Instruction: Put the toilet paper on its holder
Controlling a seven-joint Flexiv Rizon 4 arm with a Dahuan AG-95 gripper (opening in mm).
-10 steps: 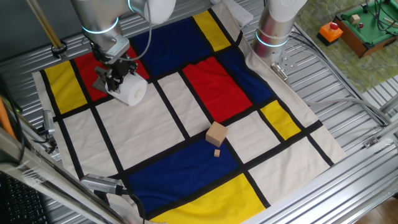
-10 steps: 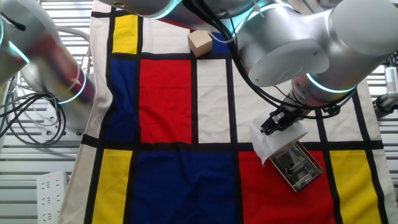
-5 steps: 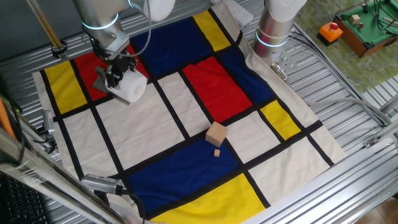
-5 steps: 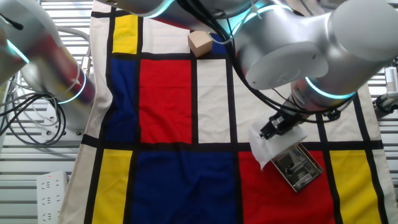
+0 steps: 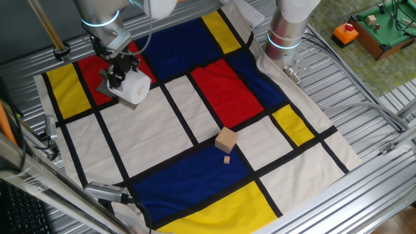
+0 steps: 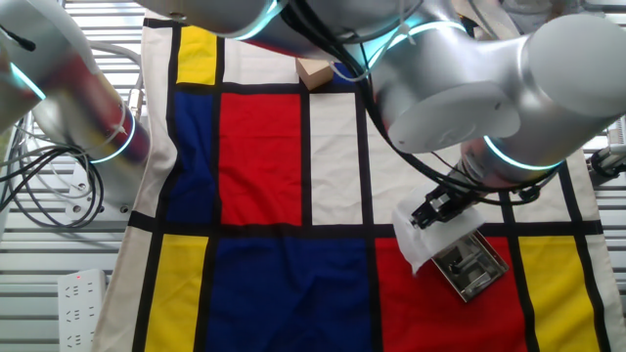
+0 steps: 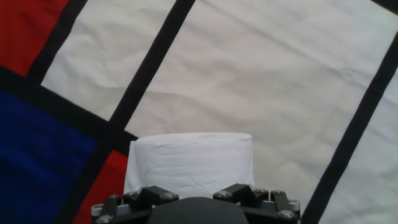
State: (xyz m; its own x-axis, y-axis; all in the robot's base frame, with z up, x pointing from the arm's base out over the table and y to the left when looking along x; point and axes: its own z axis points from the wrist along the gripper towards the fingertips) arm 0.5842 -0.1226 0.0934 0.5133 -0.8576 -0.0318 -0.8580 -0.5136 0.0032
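Toilet paper (image 5: 136, 89): white roll, pinched between the gripper (image 5: 120, 73) fingers (image 7: 239, 192), which are closed on its sides. Held at the holder (image 6: 468, 264), over the table's (image 5: 364, 130) red cloth panel.

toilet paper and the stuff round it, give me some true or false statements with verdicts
1. The gripper holds the roll. True.
2. The roll lies at the far end of the cloth from the holder. False: it is right at the holder.
3. A wooden block sits on the cloth, apart from the roll. True.
4. The block is stacked on the roll. False: it rests on the cloth.
5. The cloth is plain white. False: red, blue, yellow and white panels.
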